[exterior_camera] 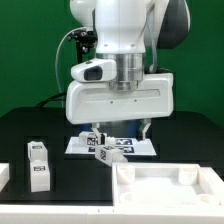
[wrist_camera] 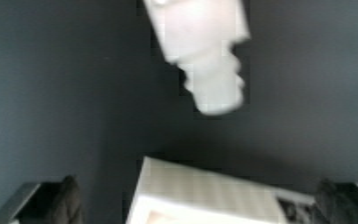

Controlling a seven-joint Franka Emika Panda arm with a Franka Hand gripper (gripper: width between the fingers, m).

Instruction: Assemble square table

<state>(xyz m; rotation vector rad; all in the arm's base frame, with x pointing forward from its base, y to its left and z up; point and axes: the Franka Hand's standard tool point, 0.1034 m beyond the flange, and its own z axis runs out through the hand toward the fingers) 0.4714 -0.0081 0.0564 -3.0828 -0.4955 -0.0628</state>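
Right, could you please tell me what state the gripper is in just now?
Gripper: open, jaws wide apart, holding nothing.

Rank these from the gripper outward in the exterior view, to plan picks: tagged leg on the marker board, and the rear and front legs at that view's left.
1. Tagged leg, on the marker board, just under the open gripper.
2. Rear leg, at the exterior view's left.
3. Front leg, same side, nearer the camera.
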